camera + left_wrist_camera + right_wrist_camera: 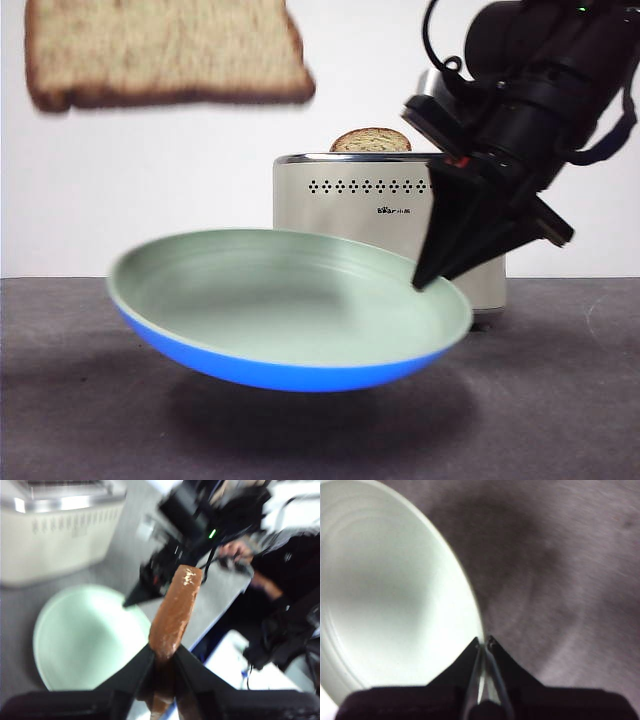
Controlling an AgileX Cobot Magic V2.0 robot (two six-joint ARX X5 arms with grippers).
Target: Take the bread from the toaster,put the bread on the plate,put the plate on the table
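Note:
The bread hangs high at the top left of the front view; my left gripper is shut on its upper edge and holds it edge-on above the plate. The pale mint-green plate, blue underneath, hangs tilted above the table. My right gripper is shut on the plate's right rim, which the right wrist view shows pinched between the jaws. The cream toaster stands behind the plate.
A second brown slice sticks up from the toaster's slot. The toaster also shows in the left wrist view, beyond the plate. Bare dark tabletop lies under and beside the plate.

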